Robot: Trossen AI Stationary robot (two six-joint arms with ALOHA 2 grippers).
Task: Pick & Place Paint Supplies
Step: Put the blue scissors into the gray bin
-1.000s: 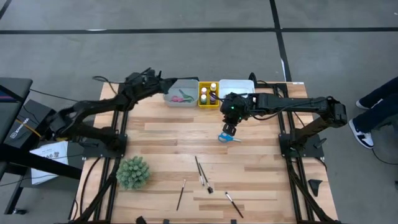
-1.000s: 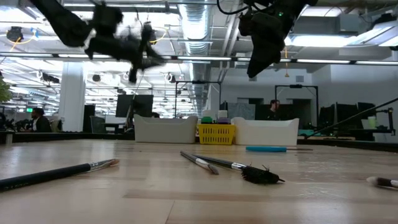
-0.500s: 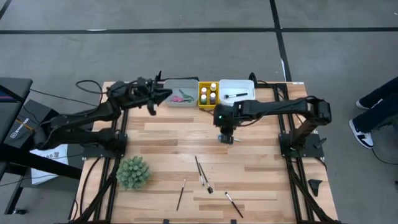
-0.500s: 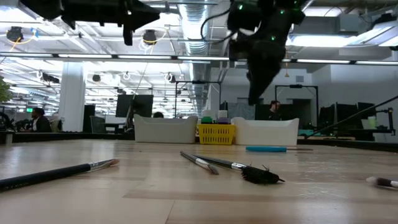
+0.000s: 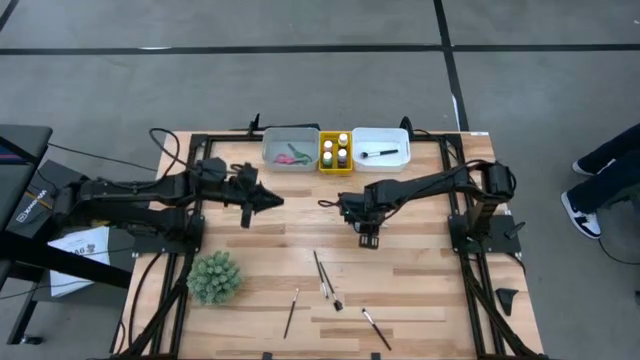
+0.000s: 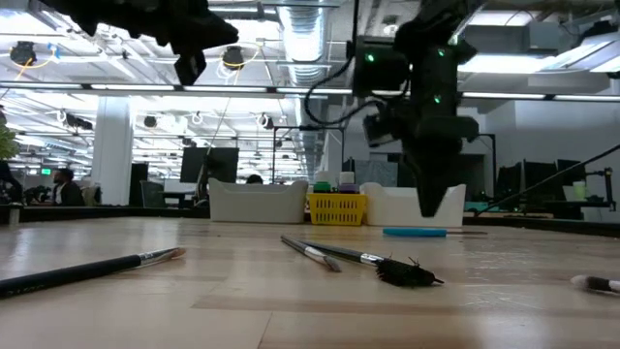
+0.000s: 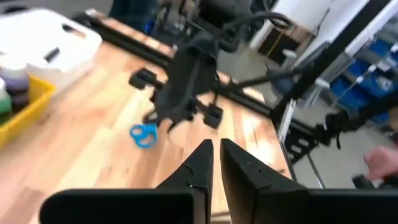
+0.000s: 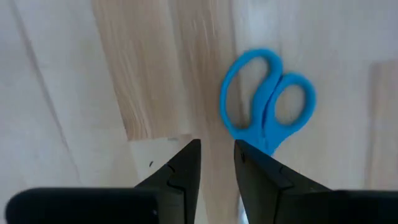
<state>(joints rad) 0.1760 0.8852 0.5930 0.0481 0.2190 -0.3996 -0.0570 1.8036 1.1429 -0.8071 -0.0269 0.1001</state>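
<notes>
Blue-handled scissors (image 8: pixel 267 106) lie flat on the wood table, also seen in the low view (image 6: pixel 417 232) and the left wrist view (image 7: pixel 143 134). My right gripper (image 8: pixel 216 163) points down just above them, narrowly open, its fingers beside the handle loops with bare wood between them. In the low view its tips (image 6: pixel 431 210) hang slightly above the scissors. My left gripper (image 5: pixel 275 202) is held above the table's left middle, shut and empty (image 7: pixel 216 163), pointing toward the right arm. Four dark-handled brushes (image 5: pixel 322 275) (image 5: pixel 291 312) (image 5: pixel 376 328) lie near the front edge.
At the far edge stand a grey tray (image 5: pixel 275 163) holding green and pink scissors, a yellow tray (image 5: pixel 335 168) of paint bottles and a white tray (image 5: pixel 400 162) with a brush. A spiky green plant ball (image 5: pixel 214 277) sits at the near left. Bare wood lies between the arms.
My left gripper has drawn back from over the grey tray toward the table's near side and levelled out. My right gripper has sunk straight down toward the blue scissors, which have stayed in place.
</notes>
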